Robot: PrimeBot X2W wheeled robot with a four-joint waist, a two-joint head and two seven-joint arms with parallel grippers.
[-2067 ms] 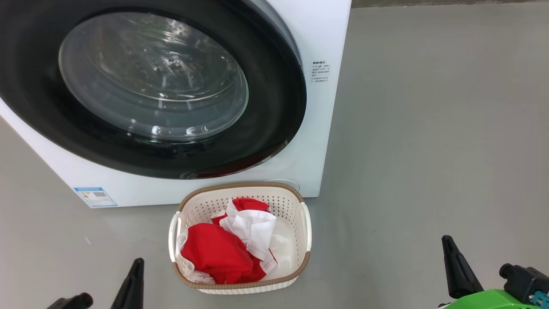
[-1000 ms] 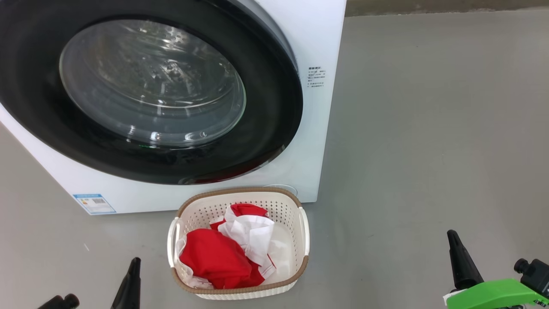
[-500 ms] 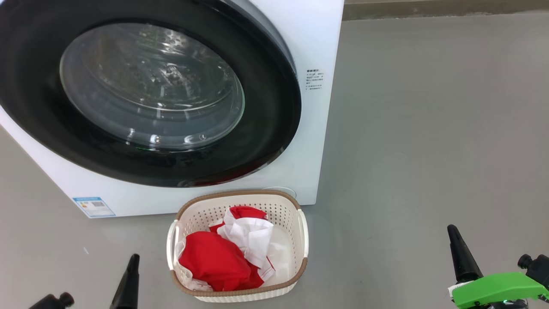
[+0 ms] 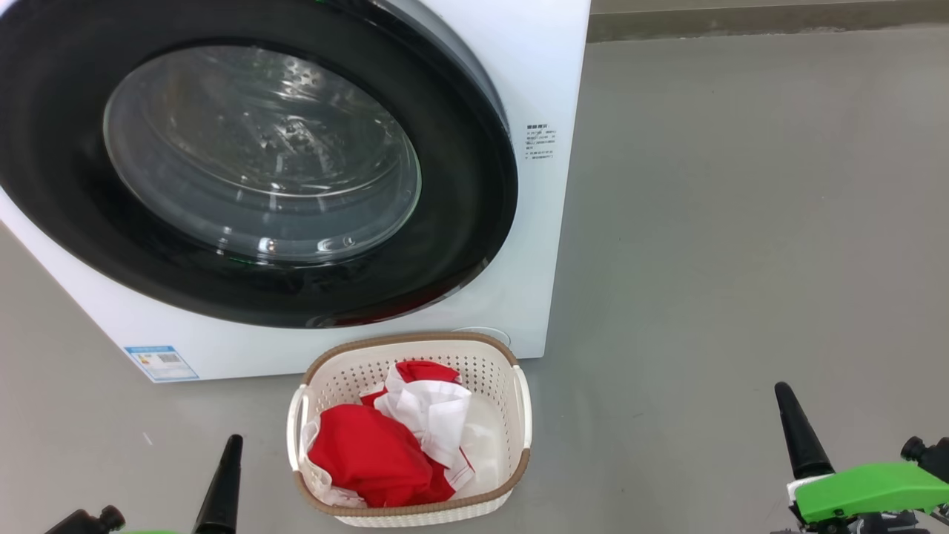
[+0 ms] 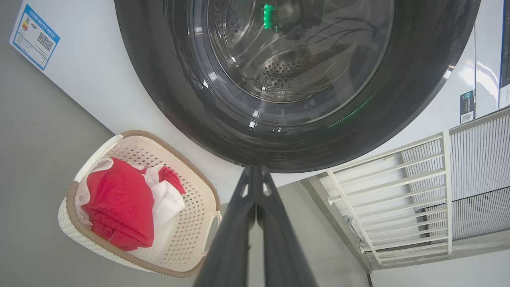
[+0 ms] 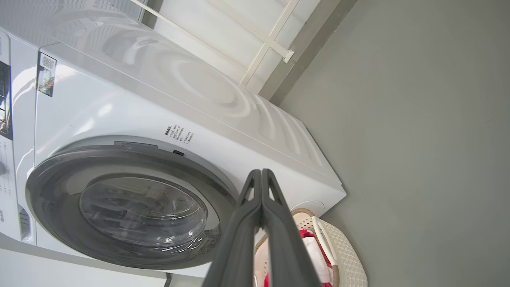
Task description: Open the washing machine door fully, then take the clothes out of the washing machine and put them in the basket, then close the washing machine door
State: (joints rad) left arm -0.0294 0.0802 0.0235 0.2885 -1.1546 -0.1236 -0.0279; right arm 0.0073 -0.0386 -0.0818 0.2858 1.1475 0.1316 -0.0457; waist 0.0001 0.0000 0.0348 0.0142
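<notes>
1. Head view. Grey floor (image 4: 741, 222) all round, strip of wall base (image 4: 741, 18) at the far edge. On it the white washing machine (image 4: 549, 59), door (image 4: 460, 185) lying flush against the front, by the look of it shut. Just in front of the machine's foot, the basket (image 4: 415, 340), clothes (image 4: 371, 452) heaped inside, red beside white. Left gripper (image 4: 231, 445) low left and right gripper (image 4: 786, 404) low right, both pinched closed, empty, well apart from the basket. Possible trouble: an uncaught latch, then a door swinging out over the basket; cannot tell the latch from here.

2. Left wrist view. Fingers (image 5: 235, 239) pressed together, holding nothing, aimed at the door's lower black rim. Drum (image 5: 279, 75) behind the glass apparently empty. Basket off to the view's left, white fabric riding up near one handle (image 5: 95, 153). Likely hazards: a forward drift of this arm knocking the glossy rim; a sideways sweep clipping the light basket, tipping it and spilling the pile.

3. Right wrist view. Fingers (image 6: 239, 239) closed tight, nothing between them, pointing past the machine's lower corner with the basket just behind the tips. White railing (image 6: 271, 40) beyond the machine. Risk here: lowering or retracting carelessly and catching the basket rim, or a base move nudging it along the floor.
</notes>
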